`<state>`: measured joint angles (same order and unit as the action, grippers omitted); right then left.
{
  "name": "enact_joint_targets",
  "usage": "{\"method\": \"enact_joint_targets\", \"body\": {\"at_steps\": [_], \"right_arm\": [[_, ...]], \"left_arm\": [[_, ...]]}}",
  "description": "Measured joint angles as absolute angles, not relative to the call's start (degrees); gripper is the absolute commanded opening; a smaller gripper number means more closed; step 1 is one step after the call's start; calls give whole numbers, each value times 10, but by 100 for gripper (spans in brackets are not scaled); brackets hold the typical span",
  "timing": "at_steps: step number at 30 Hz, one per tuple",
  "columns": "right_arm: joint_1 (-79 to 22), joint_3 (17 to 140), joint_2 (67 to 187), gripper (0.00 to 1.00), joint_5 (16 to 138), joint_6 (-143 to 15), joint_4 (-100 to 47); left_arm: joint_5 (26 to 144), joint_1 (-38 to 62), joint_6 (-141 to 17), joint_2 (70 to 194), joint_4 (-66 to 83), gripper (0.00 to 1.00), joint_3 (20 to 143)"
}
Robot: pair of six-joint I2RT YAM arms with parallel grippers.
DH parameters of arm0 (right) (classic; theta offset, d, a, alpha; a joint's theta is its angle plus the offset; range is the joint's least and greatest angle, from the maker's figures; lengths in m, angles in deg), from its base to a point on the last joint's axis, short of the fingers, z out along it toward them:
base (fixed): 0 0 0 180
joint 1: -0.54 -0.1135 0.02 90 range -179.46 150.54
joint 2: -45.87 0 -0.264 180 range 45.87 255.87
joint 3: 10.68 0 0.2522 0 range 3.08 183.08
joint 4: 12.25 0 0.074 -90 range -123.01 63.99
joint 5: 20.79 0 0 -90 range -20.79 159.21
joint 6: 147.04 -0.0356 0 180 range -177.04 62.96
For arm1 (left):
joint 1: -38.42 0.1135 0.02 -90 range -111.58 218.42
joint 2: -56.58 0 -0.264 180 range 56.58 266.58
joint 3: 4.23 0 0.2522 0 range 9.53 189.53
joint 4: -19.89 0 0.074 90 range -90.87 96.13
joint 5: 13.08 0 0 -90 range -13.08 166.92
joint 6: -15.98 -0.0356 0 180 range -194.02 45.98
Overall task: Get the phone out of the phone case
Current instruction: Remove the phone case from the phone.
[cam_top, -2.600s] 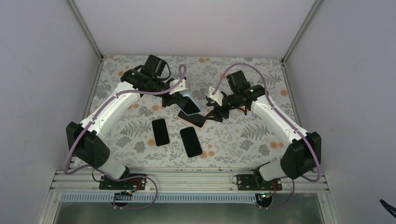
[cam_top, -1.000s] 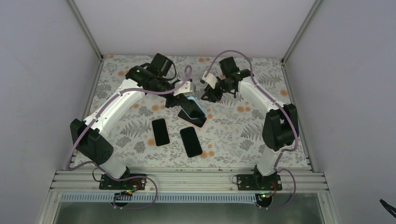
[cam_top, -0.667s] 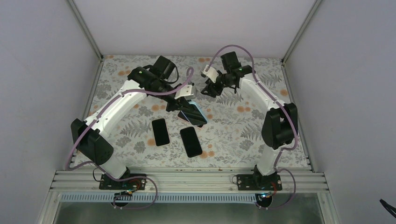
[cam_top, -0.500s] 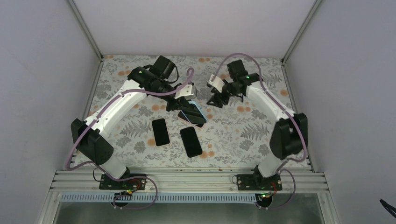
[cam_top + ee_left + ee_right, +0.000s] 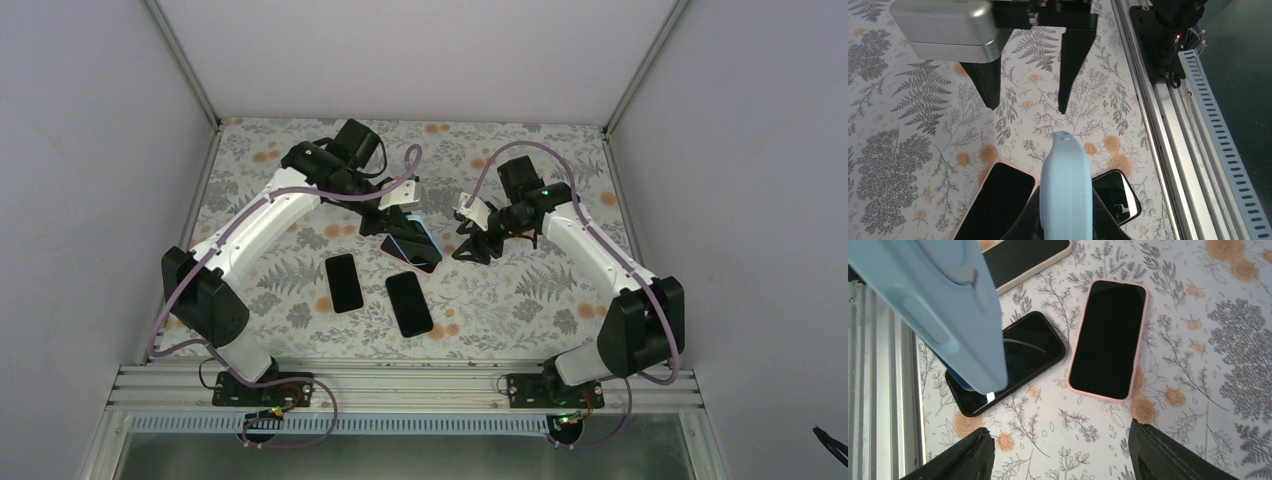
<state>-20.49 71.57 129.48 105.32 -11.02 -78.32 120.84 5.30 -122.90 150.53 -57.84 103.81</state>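
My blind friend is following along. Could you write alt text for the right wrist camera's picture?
A light blue phone case hangs tilted in the upper left, above a floral table where a black phone and a pink-cased phone lie screen up. The right gripper shows open at the bottom edge, holding nothing.

- cloth [image 5: 520, 290]: white, with grey ferns and orange flowers;
- case [image 5: 943, 305]: light blue;
- pink phone [image 5: 1109, 339]: black screen, pink rim;
- black phone [image 5: 1008, 362]: black screen and rim;
- cream phone [image 5: 1025, 257]: black screen, cream rim;
- arms [image 5: 250, 225]: white, with black joints;
- cables [image 5: 153, 340]: purple;
- walls [image 5: 90, 150]: pale lilac-grey;
- rail [image 5: 400, 385] at the near edge: silver-grey.
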Motion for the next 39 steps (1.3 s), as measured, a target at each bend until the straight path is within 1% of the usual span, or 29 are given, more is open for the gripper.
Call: {"method": "enact_joint_targets", "body": {"at_steps": [14,24,39], "right_arm": [[-223,712,1304,65,1091,-114,-769],[-227,710,1315,59,1090,-124,-752],[-227,721,1336,59,1062,-167,-714]], "left_arm": [[1204,53,-1226,1510,-578,2,1050],[1204,53,-1225,1511,-578,2,1057],[1195,61,-1229,1513,-578,2,1059]]}}
